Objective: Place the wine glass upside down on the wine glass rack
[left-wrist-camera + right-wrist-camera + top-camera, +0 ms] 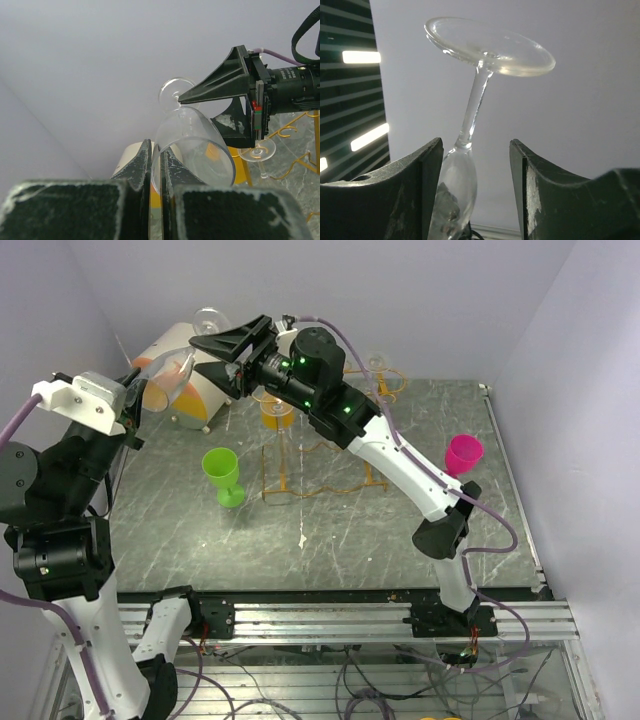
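Observation:
A clear wine glass (178, 373) is held in the air at the back left, tilted, with its foot (208, 318) up and away. My left gripper (157, 150) is shut on the bowl's rim, one finger inside and one outside. It shows in the top view (140, 378). My right gripper (222, 358) is open, its fingers on either side of the glass where the stem (475, 100) meets the bowl, not touching. The orange-gold wire wine glass rack (320, 455) stands on the table to the right, below the right arm.
A clear glass (256, 150) hangs upside down on the rack, and an orange glass (277, 410) is at its left end. A green wine glass (222, 475) stands to the left of the rack, a pink cup (464, 453) to the right. A white and orange object (195, 390) sits at the back left.

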Motion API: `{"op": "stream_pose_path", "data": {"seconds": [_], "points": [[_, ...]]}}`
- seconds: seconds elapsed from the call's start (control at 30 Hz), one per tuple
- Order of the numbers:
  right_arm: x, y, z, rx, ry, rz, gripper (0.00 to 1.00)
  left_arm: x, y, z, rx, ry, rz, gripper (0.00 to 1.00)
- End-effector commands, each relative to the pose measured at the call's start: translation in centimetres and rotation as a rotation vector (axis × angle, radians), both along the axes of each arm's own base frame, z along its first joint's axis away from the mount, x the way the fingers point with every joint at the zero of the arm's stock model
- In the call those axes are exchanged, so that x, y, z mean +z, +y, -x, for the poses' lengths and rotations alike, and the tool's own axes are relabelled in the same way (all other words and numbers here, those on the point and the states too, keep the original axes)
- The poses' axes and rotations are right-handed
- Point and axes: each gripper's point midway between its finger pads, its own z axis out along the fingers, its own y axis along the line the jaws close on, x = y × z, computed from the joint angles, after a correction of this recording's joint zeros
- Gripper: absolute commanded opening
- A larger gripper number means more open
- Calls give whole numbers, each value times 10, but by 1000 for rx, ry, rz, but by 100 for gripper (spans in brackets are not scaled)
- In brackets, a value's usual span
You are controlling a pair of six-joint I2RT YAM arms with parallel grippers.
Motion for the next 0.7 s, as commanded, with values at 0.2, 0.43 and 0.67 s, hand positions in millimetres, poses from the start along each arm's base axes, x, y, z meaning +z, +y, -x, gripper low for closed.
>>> {"op": "stream_pose_path", "data": {"seconds": [0.2, 0.43, 0.67], "points": [[29, 4, 7, 14, 8, -136, 42, 7, -4, 2, -31, -72, -1, 7], [17, 6, 6, -7, 60, -123, 28, -2, -2, -1, -25, -68, 24, 7], [15, 8, 2, -17, 73, -139, 2, -5, -4, 1, -43, -65, 41, 7]]}}
